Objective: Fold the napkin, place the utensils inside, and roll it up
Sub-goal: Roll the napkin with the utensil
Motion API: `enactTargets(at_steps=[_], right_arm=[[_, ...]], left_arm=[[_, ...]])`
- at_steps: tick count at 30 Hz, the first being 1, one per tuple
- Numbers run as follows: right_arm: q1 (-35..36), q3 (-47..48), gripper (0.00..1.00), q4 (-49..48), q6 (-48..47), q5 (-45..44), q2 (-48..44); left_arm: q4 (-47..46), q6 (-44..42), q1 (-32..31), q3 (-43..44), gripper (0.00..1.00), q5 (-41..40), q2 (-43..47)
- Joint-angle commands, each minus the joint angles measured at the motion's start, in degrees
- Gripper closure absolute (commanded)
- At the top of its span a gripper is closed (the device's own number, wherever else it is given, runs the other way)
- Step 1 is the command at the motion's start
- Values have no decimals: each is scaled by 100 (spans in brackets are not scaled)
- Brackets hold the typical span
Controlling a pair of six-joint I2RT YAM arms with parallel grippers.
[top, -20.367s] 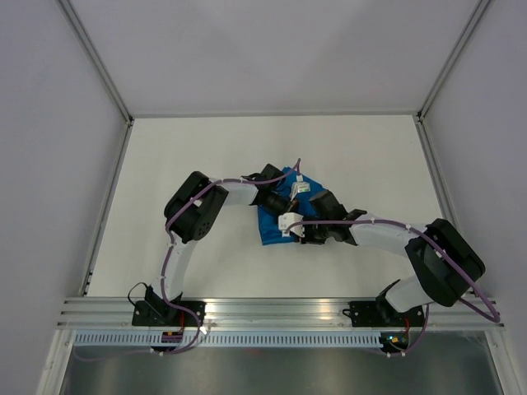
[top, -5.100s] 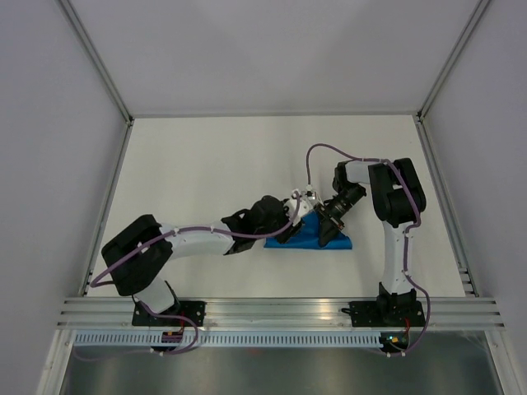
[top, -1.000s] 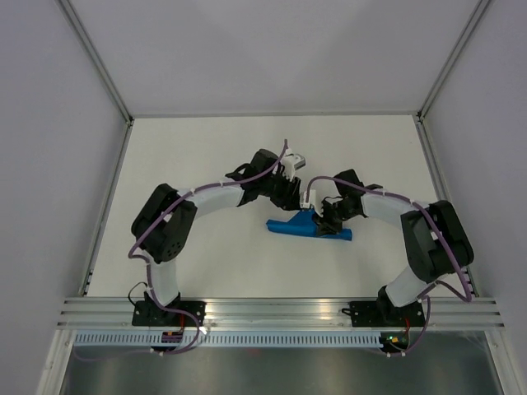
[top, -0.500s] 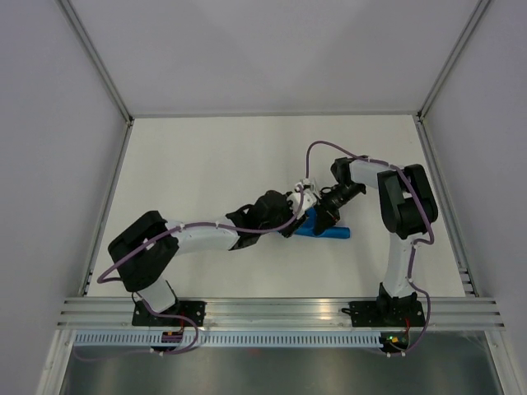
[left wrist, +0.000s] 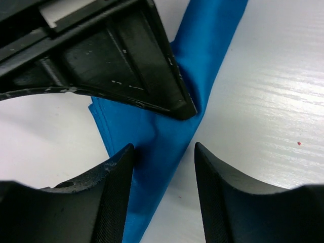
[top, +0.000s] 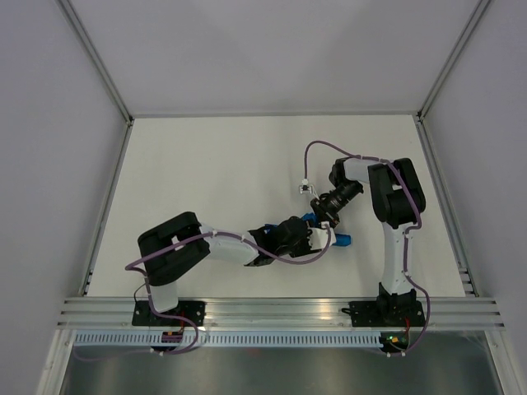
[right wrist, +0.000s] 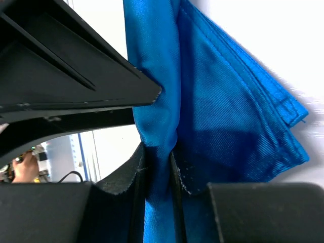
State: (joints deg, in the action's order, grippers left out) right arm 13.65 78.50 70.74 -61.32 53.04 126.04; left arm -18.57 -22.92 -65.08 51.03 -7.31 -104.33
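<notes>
The bright blue napkin lies as a narrow rolled strip on the white table, mostly covered by both grippers. In the right wrist view my right gripper is shut on a rolled fold of the napkin, with looser layers spreading to the right. In the left wrist view my left gripper is open and straddles the napkin strip, which rests against the left finger and stands clear of the right one. From above, the left gripper meets the right gripper over the cloth. The utensils are hidden.
The white table is walled at the back and both sides. An aluminium rail runs along the near edge, carrying both arm bases. The right gripper's finger fills the top of the left wrist view.
My left gripper has stayed about in place at the napkin, and its jaws have widened. The right gripper still pinches the cloth, almost in place.
</notes>
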Motion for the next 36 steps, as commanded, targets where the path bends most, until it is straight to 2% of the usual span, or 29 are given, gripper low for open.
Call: enactTargets(at_steps=[1,8,11,12,16,19,20,25,28,30,32,36], right_arm=[[-3,51,85,-614,-425,-830,404],[-20,245,85,-465,-442,-804,571],[-20,367,86,-386,-460,-795,641],[-29,385,85,-351,-469,-795,659],[-38,491,83,-254,-486,-777,685],[-64,587,70,-157,-504,-742,633],[-82,614,61,-131,-495,-690,589],[-187,553,47,-279,-267,-461,-43],[-310,421,42,-770,364,-434,-588],[-389,280,40,-1368,760,-539,-1000],[-538,96,36,-2112,1568,-662,-1404],[-898,-159,35,-3038,2518,-777,-2021]], left_arm=[[-279,-521,-66,145,43,-139,-139],[-253,-784,-137,144,44,-218,-465],[-148,-793,-137,153,52,-166,-570],[-95,-802,-137,162,61,-104,-597],[238,-715,-128,189,75,141,-720],[371,-600,-128,224,84,388,-764],[493,-583,-128,250,87,519,-781],[907,-433,-102,434,94,835,-913],[1039,-258,-75,522,95,985,-922],[1136,-187,4,584,95,1126,-887],[1197,-64,92,654,96,1284,-861],[1705,225,311,935,96,1661,-878]])
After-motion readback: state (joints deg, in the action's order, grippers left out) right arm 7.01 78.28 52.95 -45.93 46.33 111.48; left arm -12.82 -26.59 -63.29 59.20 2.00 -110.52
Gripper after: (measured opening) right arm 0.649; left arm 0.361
